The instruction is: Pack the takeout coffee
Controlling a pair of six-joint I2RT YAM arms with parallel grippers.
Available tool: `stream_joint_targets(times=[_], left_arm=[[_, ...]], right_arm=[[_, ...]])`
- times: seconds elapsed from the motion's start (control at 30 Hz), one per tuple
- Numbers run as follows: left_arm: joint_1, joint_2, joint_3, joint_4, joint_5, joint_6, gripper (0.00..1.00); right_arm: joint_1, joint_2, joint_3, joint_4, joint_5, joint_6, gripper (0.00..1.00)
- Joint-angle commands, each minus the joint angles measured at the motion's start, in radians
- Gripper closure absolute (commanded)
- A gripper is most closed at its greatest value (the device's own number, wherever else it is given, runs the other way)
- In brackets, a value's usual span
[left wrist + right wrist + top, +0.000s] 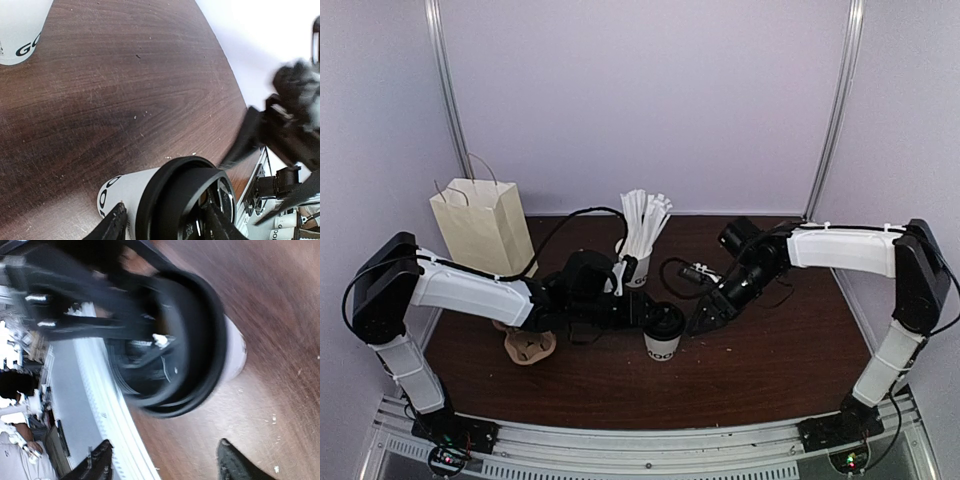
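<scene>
The takeout coffee is a white paper cup with dark letters and a black lid on top, standing mid-table. My left gripper reaches in from the left. In the left wrist view one of its fingers sits against the side of the cup, the other over the top of the lid, shut on it. My right gripper hangs just right of the cup, open. In the right wrist view its fingertips are spread wide with nothing between them. The lid lies a little beyond them.
A paper bag with handles stands at the back left. A second white cup holding wrapped white sticks stands behind the coffee. A brown pulp cup tray lies under my left arm. The table's near edge rail is close.
</scene>
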Motion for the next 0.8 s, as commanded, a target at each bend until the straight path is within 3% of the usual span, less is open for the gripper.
stream_joint_targets(times=[0.0,0.23,0.47,0.77], left_arm=[[-0.002,0.043,-0.005,-0.103,-0.028,-0.01,0.46],[-0.002,0.048,0.002,-0.114,-0.033,-0.017,0.46],[-0.002,0.051,0.012,-0.12,-0.032,-0.019,0.46],[-0.002,0.06,0.009,-0.115,-0.022,-0.028,0.46]], right_arm=[[-0.004,-0.084,-0.074,0.13,-0.079,0.046,0.35],[0.001,0.017,-0.017,0.113,-0.105,0.105,0.38],[0.001,0.063,-0.008,0.135,-0.151,0.143,0.49],[0.001,0.084,-0.02,0.197,-0.177,0.199,0.44]])
